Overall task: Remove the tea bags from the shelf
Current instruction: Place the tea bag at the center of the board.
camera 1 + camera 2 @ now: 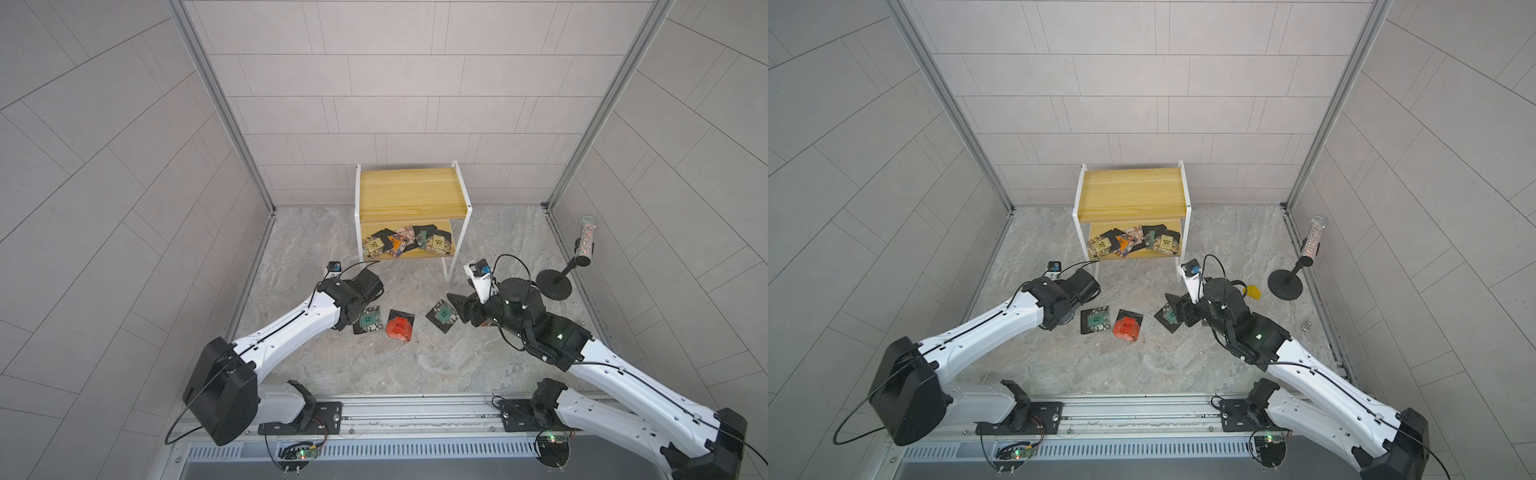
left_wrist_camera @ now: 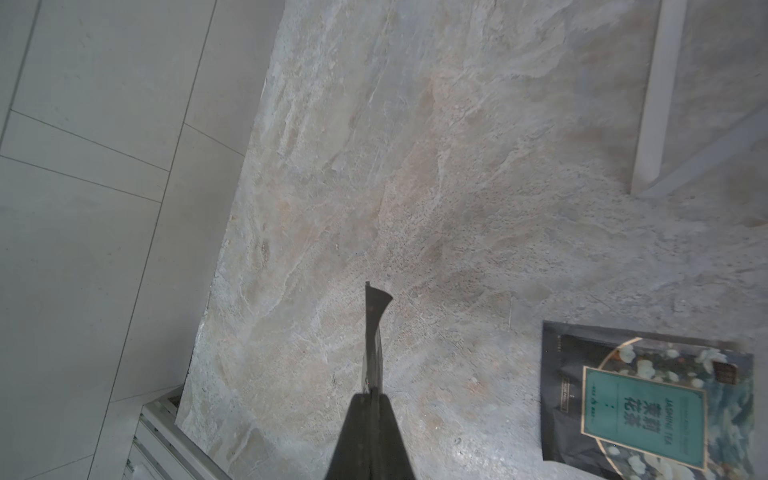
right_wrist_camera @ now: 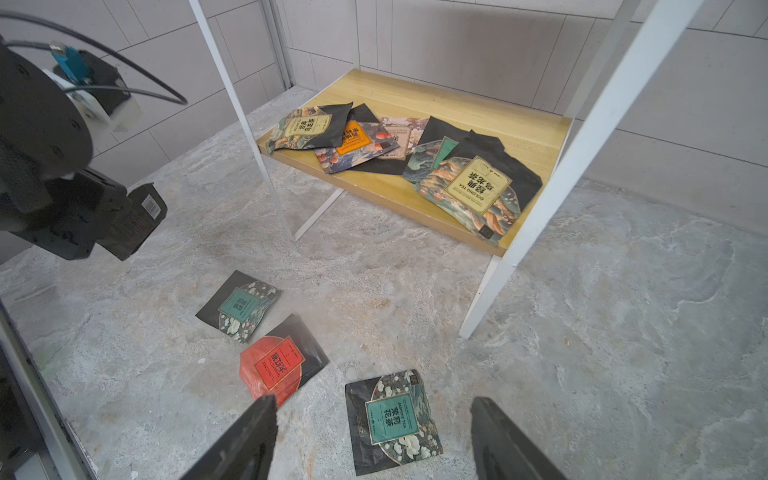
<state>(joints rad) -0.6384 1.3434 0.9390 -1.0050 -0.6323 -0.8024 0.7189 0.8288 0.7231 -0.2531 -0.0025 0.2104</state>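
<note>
Showing tea bags heaped upper centre on the shelf, likely light, limp, slick, best pinched at a free edge, with right gripper agape, left gripper closed, both empty.

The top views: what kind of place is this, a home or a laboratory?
Most likely a laboratory test booth, not a home: two robot arms are bolted to a metal rail, and grey panel walls between metal posts close three sides.
</note>
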